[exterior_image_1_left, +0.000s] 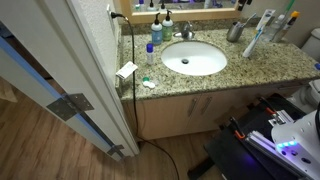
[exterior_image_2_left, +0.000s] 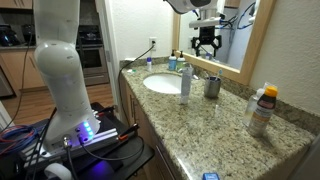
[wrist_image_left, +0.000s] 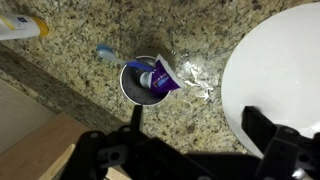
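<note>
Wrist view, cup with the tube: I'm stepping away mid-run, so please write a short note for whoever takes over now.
Gripper: open, empty, hanging above the cup.
Tube: stands in the cup, on the counter beside the sink.
Done: gripper is over the cup.
Left: nothing gripped or touched yet.

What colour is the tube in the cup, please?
Purple and white; the tube shows best in the wrist view.
</note>
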